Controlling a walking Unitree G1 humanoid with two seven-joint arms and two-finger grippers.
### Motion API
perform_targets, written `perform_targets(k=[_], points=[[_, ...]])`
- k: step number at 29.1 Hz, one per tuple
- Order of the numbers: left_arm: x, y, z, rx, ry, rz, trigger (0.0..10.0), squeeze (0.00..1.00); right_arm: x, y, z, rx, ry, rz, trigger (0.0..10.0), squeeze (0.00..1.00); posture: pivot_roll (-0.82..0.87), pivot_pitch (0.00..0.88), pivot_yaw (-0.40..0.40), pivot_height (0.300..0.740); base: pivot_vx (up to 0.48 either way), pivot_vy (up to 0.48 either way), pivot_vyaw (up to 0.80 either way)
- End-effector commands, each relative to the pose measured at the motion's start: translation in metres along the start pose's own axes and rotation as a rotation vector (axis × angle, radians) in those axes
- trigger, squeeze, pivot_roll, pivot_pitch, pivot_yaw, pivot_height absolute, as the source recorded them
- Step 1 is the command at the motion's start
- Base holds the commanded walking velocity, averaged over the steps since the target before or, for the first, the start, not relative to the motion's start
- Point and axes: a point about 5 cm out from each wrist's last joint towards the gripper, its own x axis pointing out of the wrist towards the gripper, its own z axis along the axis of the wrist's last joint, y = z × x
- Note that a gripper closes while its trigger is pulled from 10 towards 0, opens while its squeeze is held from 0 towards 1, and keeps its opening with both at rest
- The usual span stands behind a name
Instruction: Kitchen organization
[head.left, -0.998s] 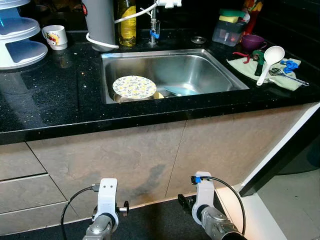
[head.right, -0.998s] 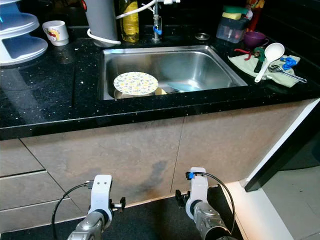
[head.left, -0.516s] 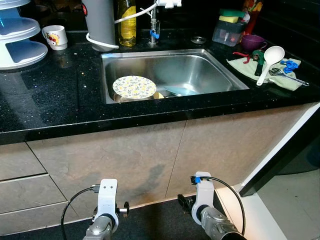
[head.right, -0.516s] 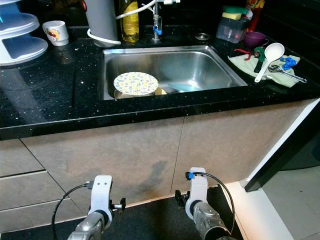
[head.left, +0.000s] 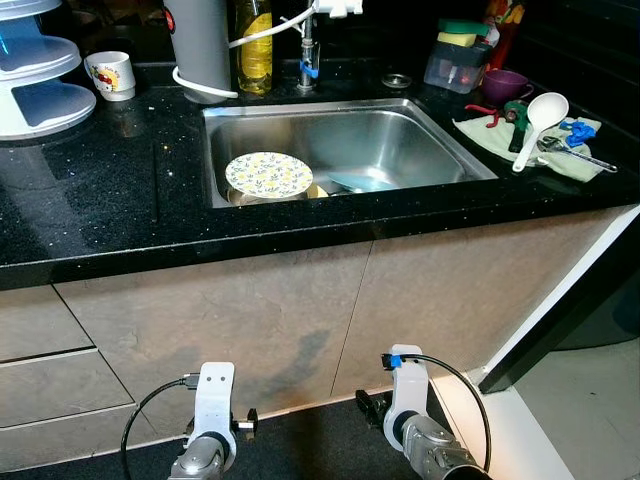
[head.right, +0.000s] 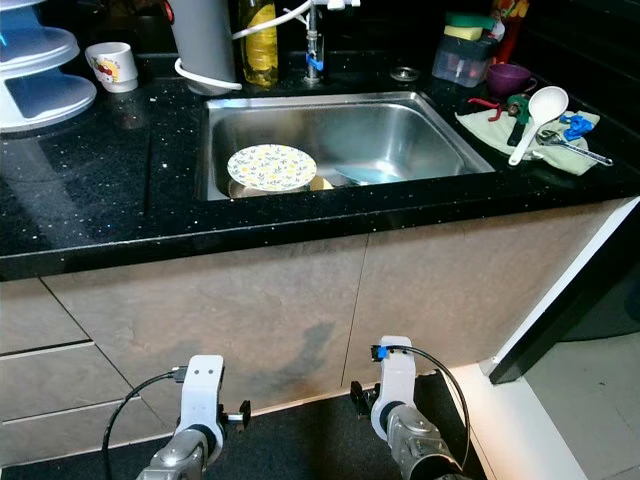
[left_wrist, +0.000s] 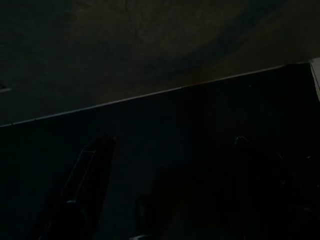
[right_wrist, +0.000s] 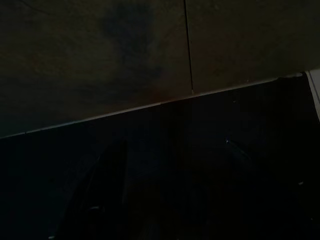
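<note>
a round floral-patterned plate (head.left: 268, 173) lies in the stainless steel sink (head.left: 400, 135), at its front left corner; a white plastic ladle (head.left: 538, 118) rests on a pale green cloth (head.left: 488, 137) at the black speckled worktop's (head.left: 110, 190) right edge; left gripper (left_wrist: 165, 200) and right gripper (right_wrist: 170, 195) hang idle, fingers spread, holding nothing.

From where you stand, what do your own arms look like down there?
Each wrist carries a white block: left end effector, right end effector. A black cable loops from the left one, and another black cable leaves the right through a blue connector. Below them the arms are silver-grey with small black knobs.
</note>
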Motion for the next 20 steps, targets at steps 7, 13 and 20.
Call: perform_targets(k=[7,13,20], points=[[-0.0025,-0.0005,-0.0119,0.011,0.040,-0.002,10.0,0.00,-0.0024,-0.0024,-0.0112,0.012,0.027,-0.011,10.0,0.00,-0.06,0.112,-0.040,0.740,0.000,0.000,0.00],[-0.0025,-0.0009,-0.0125,0.012,0.042,-0.003,10.0,0.00,-0.0025,-0.0024,-0.0117,0.011,0.029,-0.011,10.0,0.00,-0.06,0.108,-0.039,0.740,0.000,0.000,0.00],[-0.0024,-0.0008,-0.0131,0.025,0.044,-0.005,10.0,0.00,-0.0026,-0.0019,-0.0126,0.008,0.031,-0.011,10.0,0.00,-0.06,0.096,-0.037,0.740,0.000,0.000,0.00]])
